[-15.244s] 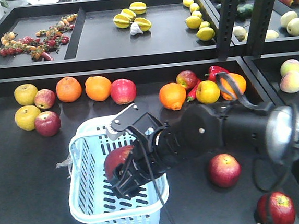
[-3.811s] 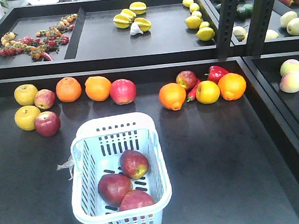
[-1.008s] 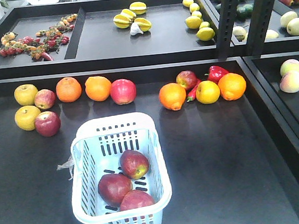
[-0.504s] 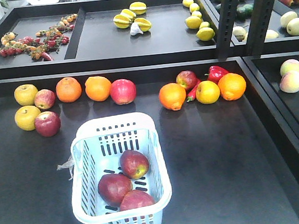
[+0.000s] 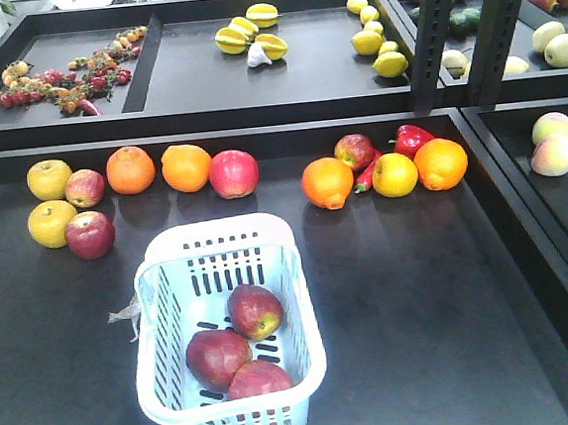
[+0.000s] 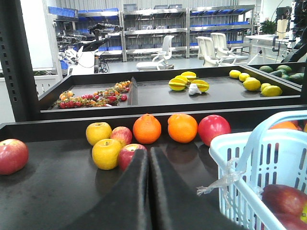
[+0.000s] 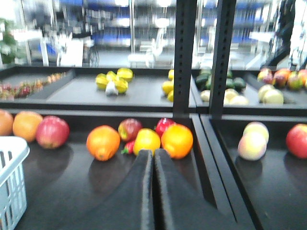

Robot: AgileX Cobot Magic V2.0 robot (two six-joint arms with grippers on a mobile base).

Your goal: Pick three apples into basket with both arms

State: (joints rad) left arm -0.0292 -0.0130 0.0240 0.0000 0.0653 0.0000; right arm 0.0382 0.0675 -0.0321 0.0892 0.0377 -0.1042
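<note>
- A wide black shelf [image 5: 442,308] fills the front view; no robot arm shows in that view at all.
- A pale blue-white basket [image 5: 302,300] sits in the lower left-centre of the frame, its long side running toward the viewer and its handle folded down at the far end.
- Three dark red apples lie inside the basket, touching one another: one nearer the middle [image 5: 255,310], one to its lower left [image 5: 217,358], one at the near end [image 5: 260,380]. Judging by this, the task looks complete; nothing seems left to collect.
- Along the back of the shelf runs a row of other fruit: two yellow apples [image 5: 49,179], small red apples, two oranges [image 5: 187,167] and a brighter pink-red apple [image 5: 234,173] on the left; on the right a second group [image 5: 394,174] of oranges, an apple, a yellow fruit and a red pepper. All are well apart from the basket.
- An upper tray [image 5: 193,81] holds starfruit, lemons and small red fruit.
- A black post [image 5: 434,30] stands in the upper right.
- The left gripper [image 6: 147,191], at the bottom centre of its wrist view, has its jaws pressed together and holds nothing; the basket is just to its right.
- The right gripper [image 7: 153,191] is likewise clenched and empty, facing the right-hand fruit group.
- Nothing blocks either arm.
</note>
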